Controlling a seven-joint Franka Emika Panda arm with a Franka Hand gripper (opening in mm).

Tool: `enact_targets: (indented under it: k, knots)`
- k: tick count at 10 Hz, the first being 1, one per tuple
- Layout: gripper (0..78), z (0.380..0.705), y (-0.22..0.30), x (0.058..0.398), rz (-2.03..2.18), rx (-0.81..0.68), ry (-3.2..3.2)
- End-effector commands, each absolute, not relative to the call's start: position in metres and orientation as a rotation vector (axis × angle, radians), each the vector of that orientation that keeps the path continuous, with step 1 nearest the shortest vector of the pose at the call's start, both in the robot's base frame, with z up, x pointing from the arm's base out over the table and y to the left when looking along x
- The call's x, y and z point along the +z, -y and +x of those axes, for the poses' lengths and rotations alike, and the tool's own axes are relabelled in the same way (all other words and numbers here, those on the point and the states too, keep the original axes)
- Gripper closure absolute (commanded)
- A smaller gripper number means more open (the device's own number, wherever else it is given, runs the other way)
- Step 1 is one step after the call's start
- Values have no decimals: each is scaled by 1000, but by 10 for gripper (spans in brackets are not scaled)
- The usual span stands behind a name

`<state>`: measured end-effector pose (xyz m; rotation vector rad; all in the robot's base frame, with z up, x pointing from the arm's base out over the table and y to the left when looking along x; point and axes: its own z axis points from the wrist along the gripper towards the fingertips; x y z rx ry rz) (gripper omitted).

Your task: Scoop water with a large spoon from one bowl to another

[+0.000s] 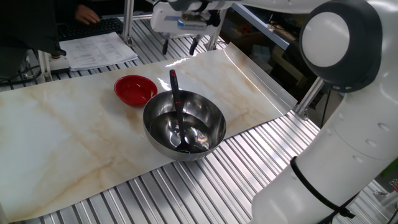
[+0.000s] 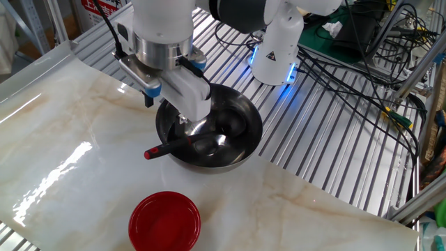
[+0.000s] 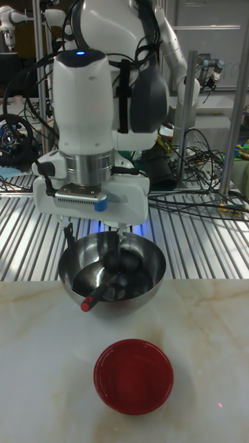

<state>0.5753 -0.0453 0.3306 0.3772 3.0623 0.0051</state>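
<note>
The large spoon [image 1: 175, 102], a black ladle, lies in the steel bowl [image 1: 211, 118], scoop down. Its handle leans on the far rim, and the red-marked end [image 2: 148, 154] sticks out over the edge. Water shows only as shine on the bowl's bottom [image 2: 221, 141]. My gripper [image 1: 180, 46] hangs open and empty above the handle end, well clear of it. Its fingers [image 3: 69, 239] are spread above the steel bowl [image 3: 155, 266]. The small red bowl [image 1: 135, 89] stands on the marble sheet beside the steel bowl [image 2: 247, 115]. The red bowl [image 2: 164, 221] [image 3: 133, 376] looks empty.
Papers [image 1: 99, 50] and a keyboard [image 1: 93, 26] lie beyond the sheet at the back left, with a person's hand there. The marble sheet curls up at its right edge [image 1: 255, 68]. The robot base [image 2: 275, 52] and cables [image 2: 362, 70] stand behind the steel bowl.
</note>
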Motion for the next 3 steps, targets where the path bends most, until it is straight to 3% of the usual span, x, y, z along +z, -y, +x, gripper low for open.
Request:
enact_targets:
  k: [1, 3]
  knots:
    - [1, 573, 45, 336, 364, 18, -3061]
    - [1, 572, 45, 337, 360, 26, -3062]
